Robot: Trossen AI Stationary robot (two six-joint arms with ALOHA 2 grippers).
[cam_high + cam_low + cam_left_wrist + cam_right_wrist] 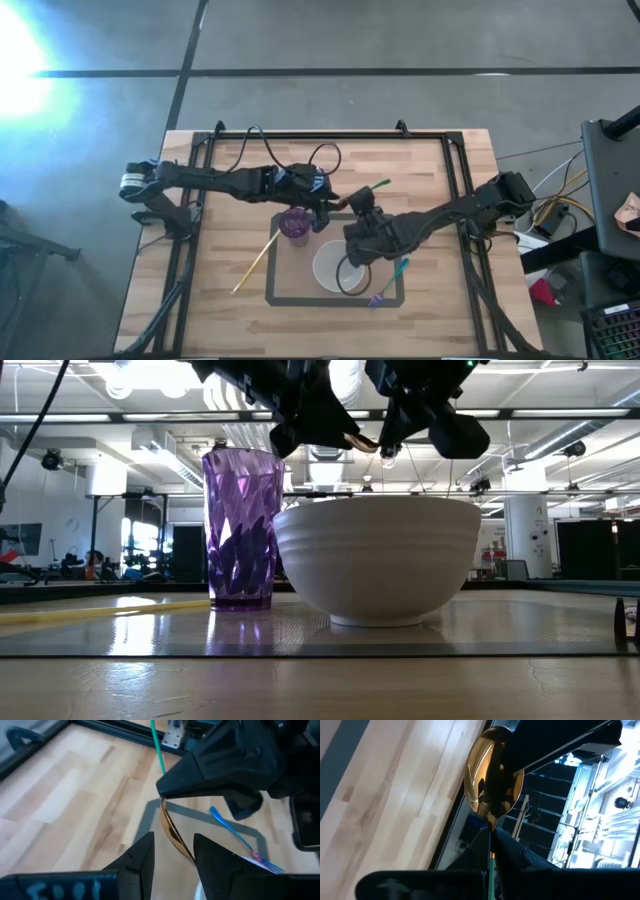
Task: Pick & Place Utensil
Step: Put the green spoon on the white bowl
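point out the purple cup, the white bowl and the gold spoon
purple cup (243, 530), low view, middle of its faceted wall
white bowl (378, 558), low view, front of its ribbed side
gold spoon (493, 779), right wrist view, centre of its shiny bowl

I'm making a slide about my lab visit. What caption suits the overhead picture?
Two robot arms meet above a purple cup and white bowl, passing a gold spoon between them.
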